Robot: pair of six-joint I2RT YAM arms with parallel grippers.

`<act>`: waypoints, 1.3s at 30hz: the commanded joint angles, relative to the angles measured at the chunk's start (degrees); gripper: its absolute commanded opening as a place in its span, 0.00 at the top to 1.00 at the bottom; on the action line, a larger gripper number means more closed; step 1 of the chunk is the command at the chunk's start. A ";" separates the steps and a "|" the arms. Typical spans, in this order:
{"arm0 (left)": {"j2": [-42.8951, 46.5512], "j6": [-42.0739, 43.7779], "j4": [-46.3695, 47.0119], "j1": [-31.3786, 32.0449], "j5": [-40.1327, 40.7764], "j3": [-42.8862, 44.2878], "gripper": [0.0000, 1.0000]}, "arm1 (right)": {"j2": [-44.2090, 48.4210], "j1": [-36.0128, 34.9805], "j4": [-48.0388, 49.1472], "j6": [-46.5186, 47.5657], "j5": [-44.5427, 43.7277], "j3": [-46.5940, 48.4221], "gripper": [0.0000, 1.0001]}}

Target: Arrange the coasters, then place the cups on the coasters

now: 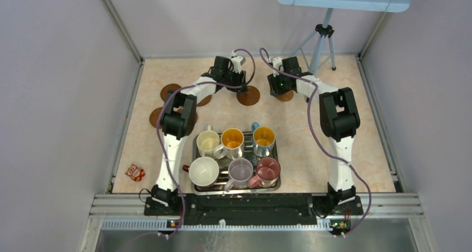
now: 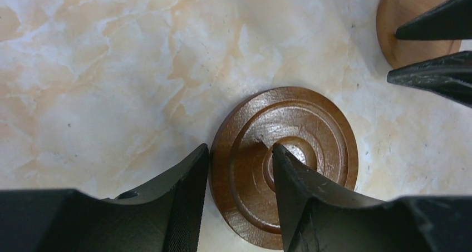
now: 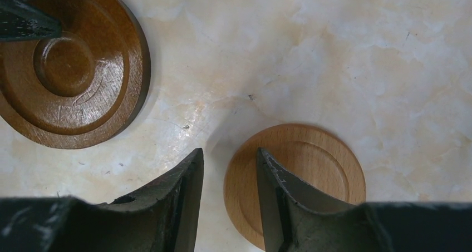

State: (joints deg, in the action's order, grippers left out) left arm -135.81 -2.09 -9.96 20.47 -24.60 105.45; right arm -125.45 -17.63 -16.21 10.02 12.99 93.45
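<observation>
A dark coaster (image 1: 248, 95) (image 2: 311, 124) lies flat at the back middle. My left gripper (image 1: 240, 88) (image 2: 240, 147) is partly open astride its rim, one finger at the outer edge and the other on the inner ring. Beside it lies the tan coaster (image 1: 285, 95) (image 3: 317, 163), also flat. My right gripper (image 1: 278, 88) (image 3: 230, 151) is narrowed astride that coaster's left rim. Further dark coasters (image 1: 170, 90) lie at the back left, partly hidden by the left arm. Several cups (image 1: 232, 138) stand on the silver tray (image 1: 277, 177) near the front.
A small red and white object (image 1: 134, 172) lies at the front left. A tripod (image 1: 323, 38) stands behind the right arm. Walls close in the marble tabletop on three sides.
</observation>
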 commanded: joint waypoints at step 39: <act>16.17 5.21 -8.06 -7.28 -0.04 -4.32 0.21 | 12.28 -0.03 -1.33 -7.84 3.24 -1.76 0.43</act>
State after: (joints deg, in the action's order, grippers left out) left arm -132.33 -3.73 -13.72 18.83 -21.80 107.31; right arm -120.99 -17.69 -16.51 1.37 14.70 92.47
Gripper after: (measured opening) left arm 0.740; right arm 0.525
